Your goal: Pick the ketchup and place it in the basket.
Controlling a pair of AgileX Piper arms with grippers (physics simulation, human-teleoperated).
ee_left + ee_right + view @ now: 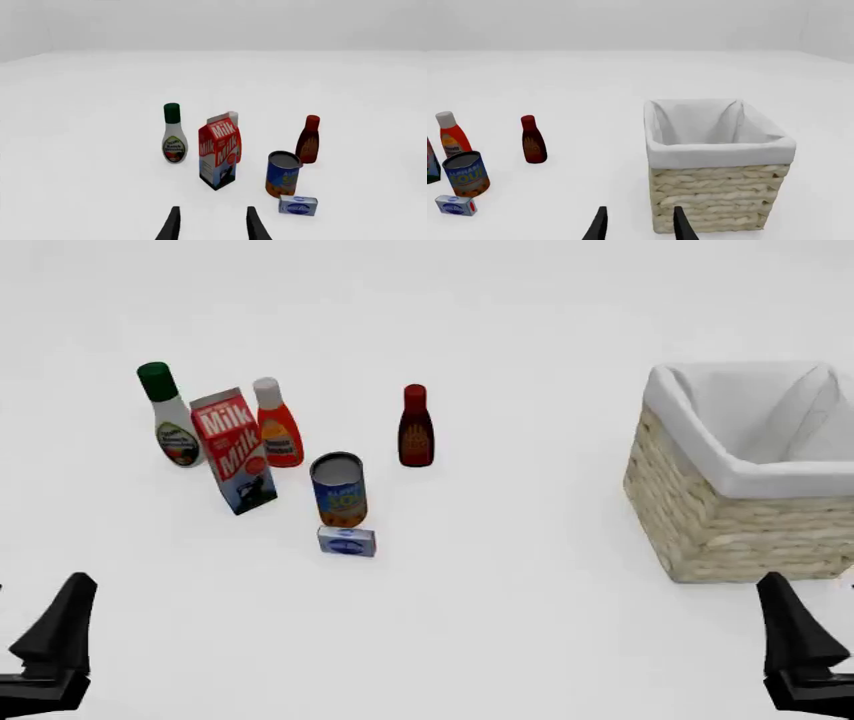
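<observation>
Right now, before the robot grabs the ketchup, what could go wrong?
1. The ketchup stands right behind the milk carton, apparently almost touching, so the open left gripper might knock the carton over while reaching.
2. The dark red bottle looks similar and could be picked by mistake.
3. The basket sits far off on the right with tall walls, so the bottle might bump its rim if carried low.

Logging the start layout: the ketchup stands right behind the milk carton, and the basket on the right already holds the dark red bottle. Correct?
Not quite. The basket holds nothing visible; the front view shows the dark red bottle standing on the table. The ketchup is behind the milk carton, as you said.
</observation>
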